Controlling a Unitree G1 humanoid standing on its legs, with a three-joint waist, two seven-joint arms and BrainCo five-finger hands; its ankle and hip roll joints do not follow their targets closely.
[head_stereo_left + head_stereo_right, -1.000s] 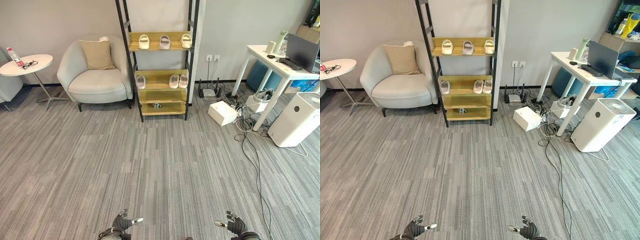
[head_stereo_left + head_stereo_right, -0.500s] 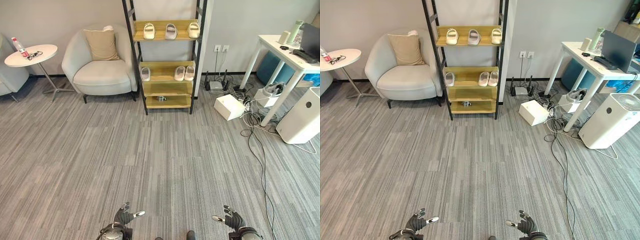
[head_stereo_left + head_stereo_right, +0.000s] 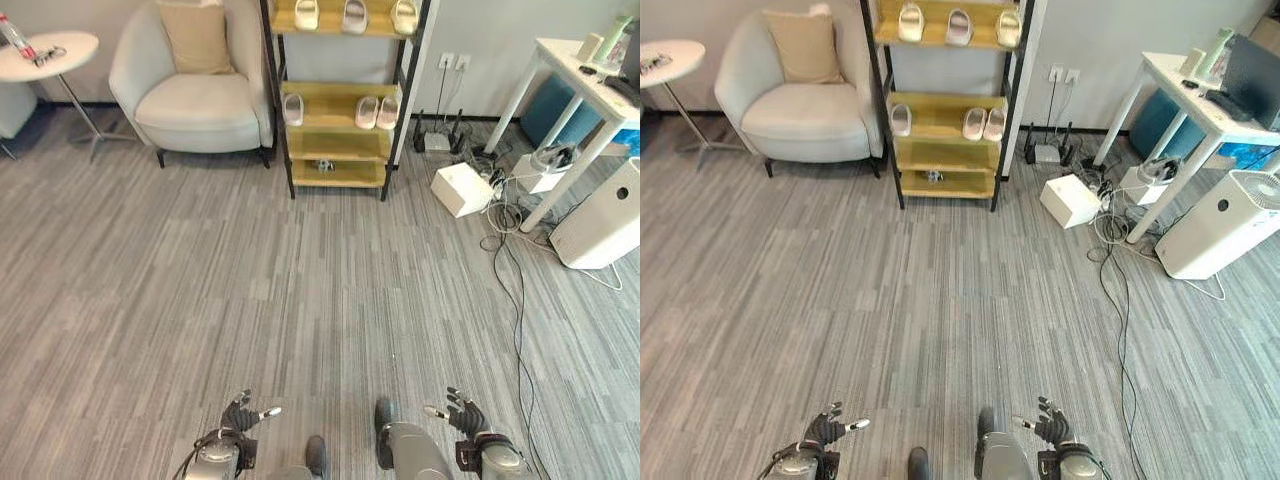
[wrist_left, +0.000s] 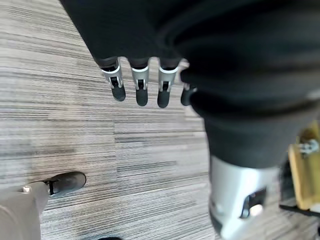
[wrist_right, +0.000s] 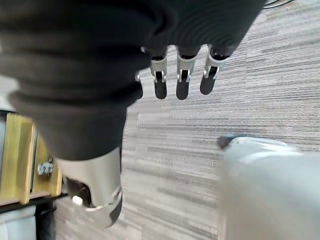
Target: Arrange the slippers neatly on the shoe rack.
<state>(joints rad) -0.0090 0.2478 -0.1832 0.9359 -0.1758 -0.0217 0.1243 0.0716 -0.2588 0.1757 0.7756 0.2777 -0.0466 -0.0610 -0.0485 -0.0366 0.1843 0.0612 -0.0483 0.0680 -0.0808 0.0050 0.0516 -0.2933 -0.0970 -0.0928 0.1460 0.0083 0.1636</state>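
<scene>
The shoe rack (image 3: 340, 130), black frame with wooden shelves, stands against the far wall. Three pale slippers (image 3: 354, 15) sit spaced along its top shelf. On the middle shelf one slipper (image 3: 293, 108) lies at the left and a pair (image 3: 377, 112) at the right. A small dark object (image 3: 322, 166) rests on a lower shelf. My left hand (image 3: 243, 413) and right hand (image 3: 462, 412) hang low, far from the rack. In the wrist views the left fingers (image 4: 141, 90) and right fingers (image 5: 182, 82) are straight over bare carpet, holding nothing.
A grey armchair (image 3: 195, 85) with a tan cushion stands left of the rack, with a round white side table (image 3: 50, 55) beyond it. To the right are a white box (image 3: 462, 188), loose cables (image 3: 515, 260), a white desk (image 3: 585, 100) and an air purifier (image 3: 610, 215). Grey carpet lies between me and the rack.
The whole picture has shifted: the rack and furniture now sit higher in view, so the camera has moved. Both hands stay low and open.
</scene>
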